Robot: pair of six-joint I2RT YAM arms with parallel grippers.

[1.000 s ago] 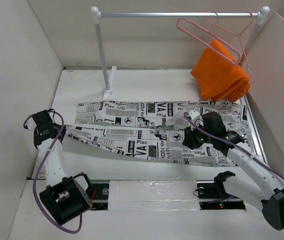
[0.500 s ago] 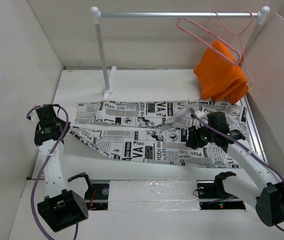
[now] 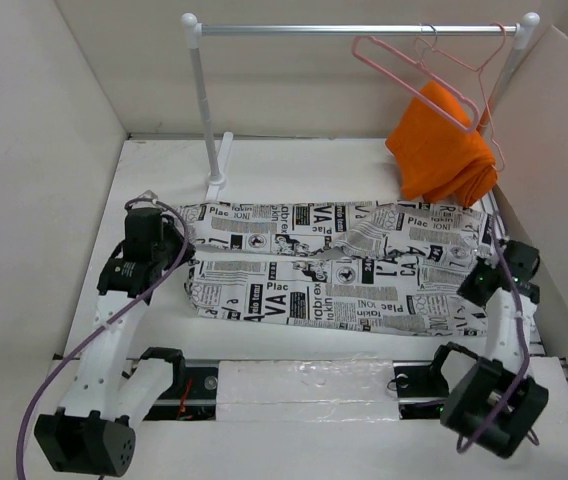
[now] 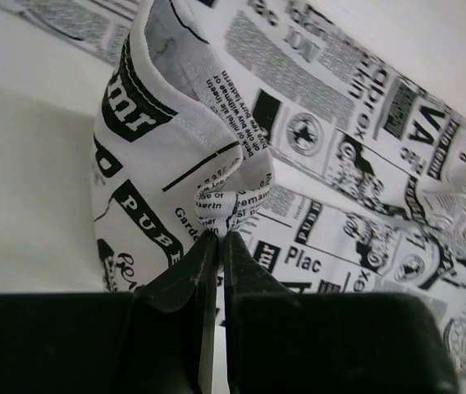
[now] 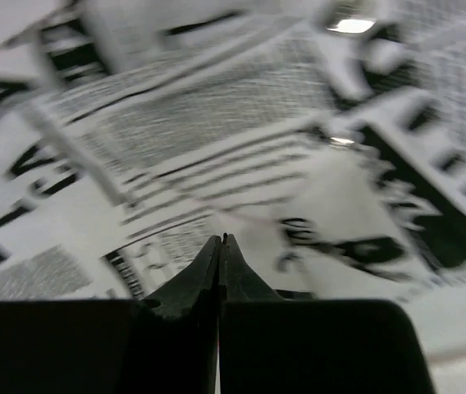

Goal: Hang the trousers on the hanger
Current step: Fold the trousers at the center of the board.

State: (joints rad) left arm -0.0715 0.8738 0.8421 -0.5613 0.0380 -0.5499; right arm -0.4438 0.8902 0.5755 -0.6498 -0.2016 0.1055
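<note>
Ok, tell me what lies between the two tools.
The trousers fill that stretch, from the left tool to the right tool; the top external view shows it.

A white clothes rack (image 3: pixel 207 110) is set at the back of the white tabletop (image 3: pixel 314 165), its left post rising from a flat foot and a silver bar (image 3: pixel 294 30) carried across the top to the right post. A plain orange cloth (image 3: pixel 442 150) is hung in bunched folds under the right end of that bar, its lower edge close above the tabletop. The space is enclosed by pale walls (image 3: pixel 24 150), and a metal strip (image 3: pixel 304 382) is fixed along the near edge.
</note>
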